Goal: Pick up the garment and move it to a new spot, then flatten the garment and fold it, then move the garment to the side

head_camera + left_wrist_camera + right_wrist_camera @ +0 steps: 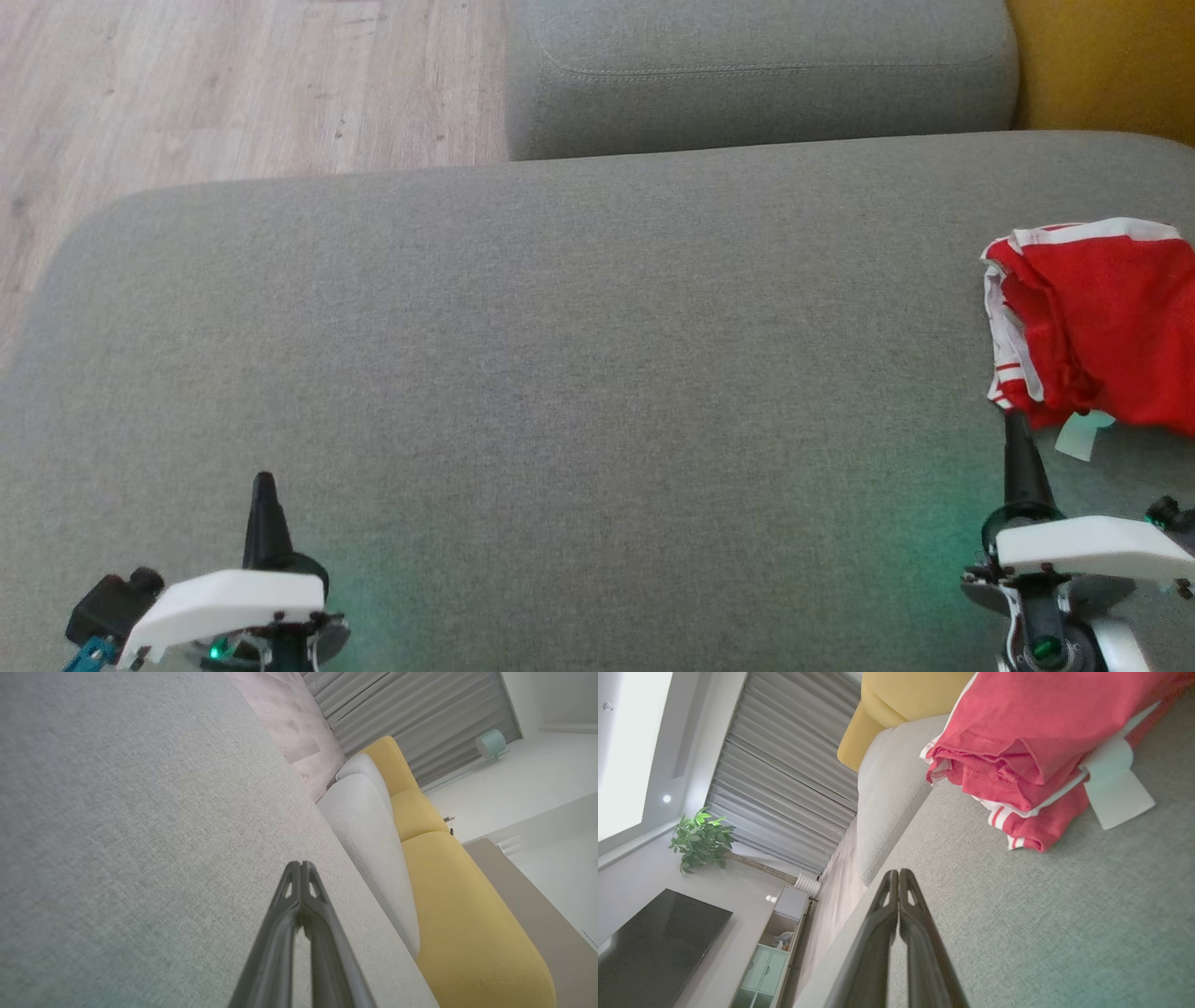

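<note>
The garment (1097, 322) is red with white stripes and lies folded in a small pile at the right edge of the grey sofa seat (560, 373). A white label sticks out from under it. In the right wrist view the garment (1031, 742) sits just ahead and to the right of my fingers. My right gripper (1016, 422) is shut and empty, its tip close to the garment's near edge, and its tips (899, 873) are pressed together. At the lower left, my left gripper (264, 481) is shut and empty over bare cushion, tips (300, 864) together.
A grey back cushion (756, 75) stands behind the seat, with a yellow cushion (1106, 61) to its right. Wooden floor (215, 93) lies beyond the seat's left edge. Grey seat fabric stretches between the two grippers.
</note>
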Tool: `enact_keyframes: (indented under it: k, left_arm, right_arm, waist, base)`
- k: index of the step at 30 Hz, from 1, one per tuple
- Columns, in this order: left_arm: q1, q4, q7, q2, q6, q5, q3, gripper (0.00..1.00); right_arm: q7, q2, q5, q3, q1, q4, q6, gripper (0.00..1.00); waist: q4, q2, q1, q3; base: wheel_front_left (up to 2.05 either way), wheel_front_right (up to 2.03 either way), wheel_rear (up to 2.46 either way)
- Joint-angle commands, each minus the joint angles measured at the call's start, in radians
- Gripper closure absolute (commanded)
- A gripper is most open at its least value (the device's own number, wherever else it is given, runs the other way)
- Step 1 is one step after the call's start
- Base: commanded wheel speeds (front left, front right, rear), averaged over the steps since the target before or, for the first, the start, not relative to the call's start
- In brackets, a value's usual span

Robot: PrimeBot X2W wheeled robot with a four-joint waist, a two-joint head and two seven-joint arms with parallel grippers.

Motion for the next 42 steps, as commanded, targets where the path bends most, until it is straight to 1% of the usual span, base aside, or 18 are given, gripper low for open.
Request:
enact_keyframes:
  k: [1,42]
  left_arm:
    - [-0.054,-0.037,0.011,0.005,-0.01,-0.031,0.034,1.0]
    - [-0.069,-0.066,0.126,0.007,-0.056,-0.438,0.115,1.0]
  right_arm:
    - [0.013,-0.011,0.038,0.004,-0.048,-0.037,0.0,1.0]
    - [0.129,-0.011,0.486,-0.048,-0.07,-0.06,-0.001,1.0]
  waist:
    - [-0.001,0.0,-0.0001,0.0]
    - [-0.03,0.0,-0.0001,-0.009]
  base:
    - [0.0,0.0,0.0]
    - [0.0,0.0,0.0]
